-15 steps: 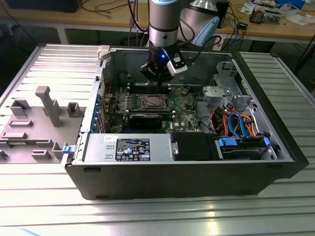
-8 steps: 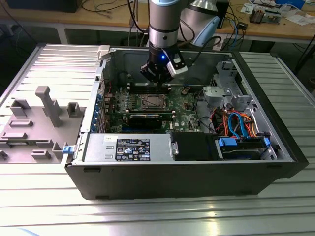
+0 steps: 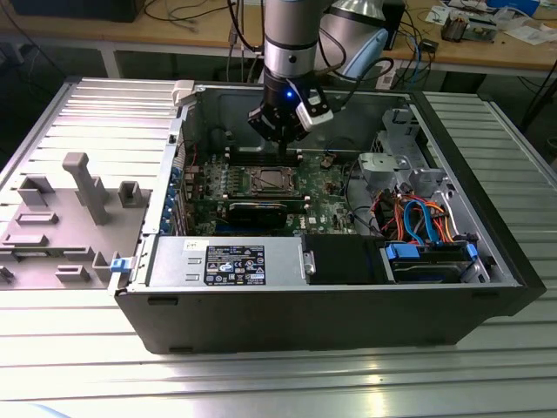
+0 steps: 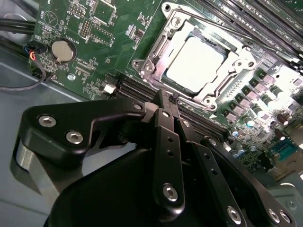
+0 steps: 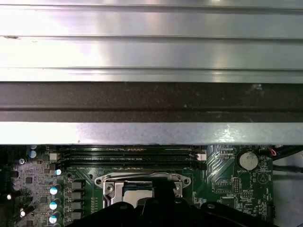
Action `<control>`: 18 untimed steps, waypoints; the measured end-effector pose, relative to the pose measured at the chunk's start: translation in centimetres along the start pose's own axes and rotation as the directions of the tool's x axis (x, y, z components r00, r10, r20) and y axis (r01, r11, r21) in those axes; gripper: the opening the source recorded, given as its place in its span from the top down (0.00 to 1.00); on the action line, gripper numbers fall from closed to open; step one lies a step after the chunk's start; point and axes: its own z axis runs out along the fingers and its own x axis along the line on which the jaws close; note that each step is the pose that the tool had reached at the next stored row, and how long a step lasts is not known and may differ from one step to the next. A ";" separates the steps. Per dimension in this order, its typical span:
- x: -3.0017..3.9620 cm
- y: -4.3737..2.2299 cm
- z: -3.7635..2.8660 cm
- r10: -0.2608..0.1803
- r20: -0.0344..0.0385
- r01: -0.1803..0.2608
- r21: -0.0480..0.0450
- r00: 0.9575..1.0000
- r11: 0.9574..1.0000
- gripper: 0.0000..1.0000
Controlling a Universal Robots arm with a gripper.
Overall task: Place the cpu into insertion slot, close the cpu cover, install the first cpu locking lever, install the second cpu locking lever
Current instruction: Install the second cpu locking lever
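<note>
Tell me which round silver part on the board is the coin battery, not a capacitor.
The coin battery is the large flat disc in a black holder near the board's corner, by the red-and-black wire connector. The capacitors are small upright cans clustered beside the insertion slot.

Silver-grey cpu (image 4: 194, 64) in silver cpu cover (image 4: 156, 52), green motherboard (image 4: 123, 28), black gripper (image 4: 169, 101), seemingly matte.

My gripper (image 4: 168, 101) is matt black, its links looking like smooth metal or hard plastic pinned with bright steel screws. Just beyond its fingertips the cpu (image 4: 194, 64) shows a pale, satin metal top, ringed by the cpu cover (image 4: 156, 47) of shiny stamped steel. The motherboard (image 4: 118, 28) around the cover is glossy green. The case (image 3: 305, 305) is matt black, on a ribbed, brushed-aluminium worktop (image 3: 261, 374).
</note>
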 end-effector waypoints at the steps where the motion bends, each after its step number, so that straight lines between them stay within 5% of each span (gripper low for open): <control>1: 0.01 0.00 0.00 0.000 0.000 0.000 0.001 1.000 1.000 0.89; 18: 0.02 -0.47 0.08 0.000 0.000 0.000 0.002 1.000 1.000 0.89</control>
